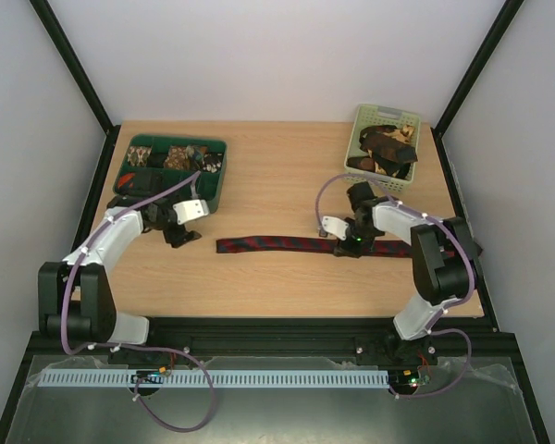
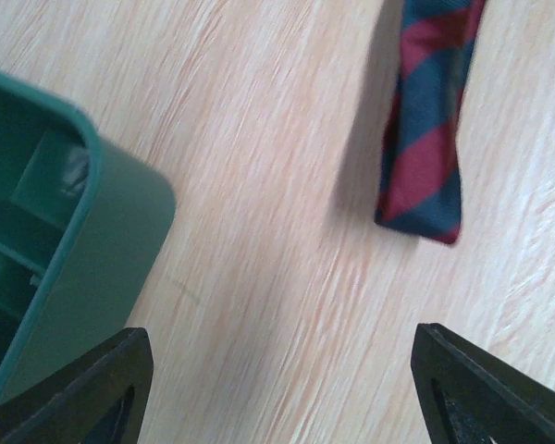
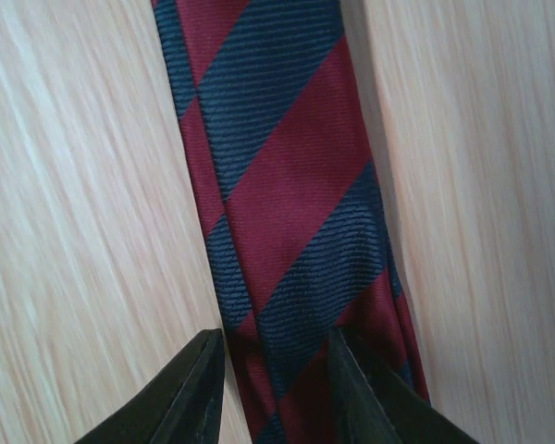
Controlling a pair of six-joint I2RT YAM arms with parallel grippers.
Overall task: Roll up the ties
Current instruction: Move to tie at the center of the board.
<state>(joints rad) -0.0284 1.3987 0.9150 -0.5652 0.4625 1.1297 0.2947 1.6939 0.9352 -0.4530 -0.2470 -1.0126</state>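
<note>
Right gripper (image 3: 276, 375): jaws narrow, astride the striped tie (image 3: 287, 185) with fabric between them; whether they pinch it cannot be told.
Left gripper (image 2: 277, 398): jaws wide apart, holding nothing, beside the green tray (image 2: 111, 231).
Striped tie: flat across the table (image 1: 277, 166), one end near the left gripper.
Other ties (image 1: 388, 148): piled in the basket (image 1: 361, 129), far right.

A tie (image 1: 277, 244) lies across the counter's (image 1: 287, 176) middle. Behind it, the tray (image 1: 178, 139) sits left; the basket (image 1: 359, 129), holding more ties (image 1: 386, 148), right.
</note>
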